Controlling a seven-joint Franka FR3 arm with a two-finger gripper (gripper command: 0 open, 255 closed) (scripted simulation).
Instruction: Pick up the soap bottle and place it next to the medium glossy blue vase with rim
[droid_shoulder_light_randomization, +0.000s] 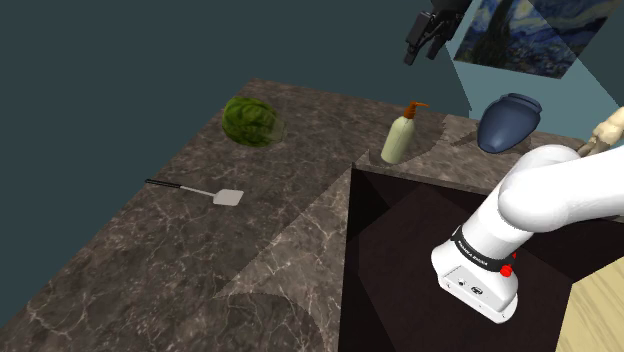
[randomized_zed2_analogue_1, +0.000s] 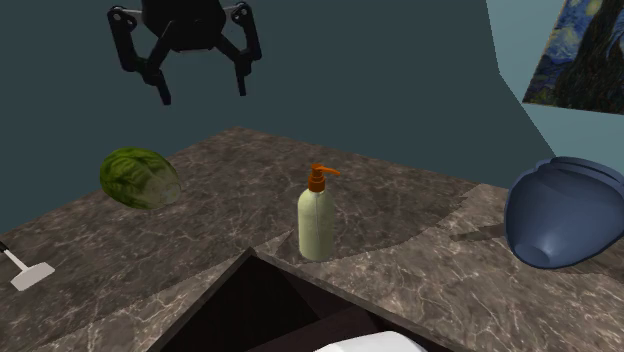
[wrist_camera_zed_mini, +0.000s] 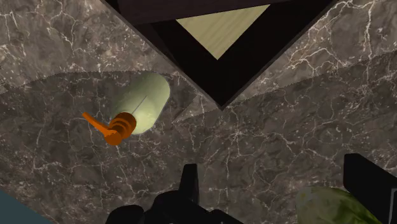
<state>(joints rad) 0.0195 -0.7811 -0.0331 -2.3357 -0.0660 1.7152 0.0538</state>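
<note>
Hanging high over the worktop (droid_shoulder_light_randomization: 150, 270), the gripper (droid_shoulder_light_randomization: 428, 38) has its black fingers spread wide with nothing between them; its wrist is cut off by the shoulder view's top edge. The white arm (droid_shoulder_light_randomization: 540, 200) also runs out of that view at the right. The soap bottle (droid_shoulder_light_randomization: 398, 138), pale green with an orange pump, stands upright on the stone just beyond the corner of the dark stand (droid_shoulder_light_randomization: 400, 250), below the gripper. The blue vase (droid_shoulder_light_randomization: 508, 123) sits apart from it, toward the shoulder view's right, and the second exterior view clips its far side. A pale thing (droid_shoulder_light_randomization: 605, 130) at the shoulder view's right edge is too cut off to name. A green cabbage (droid_shoulder_light_randomization: 253, 121) and a spatula (droid_shoulder_light_randomization: 215, 193) lie well away to the left. The worktop is dark marbled stone, L-shaped around the stand. Teal walls stand behind, with a half-cropped swirling blue painting (droid_shoulder_light_randomization: 535, 30), and a strip of light wooden floor (droid_shoulder_light_randomization: 600, 310) shows at the lower right.
</note>
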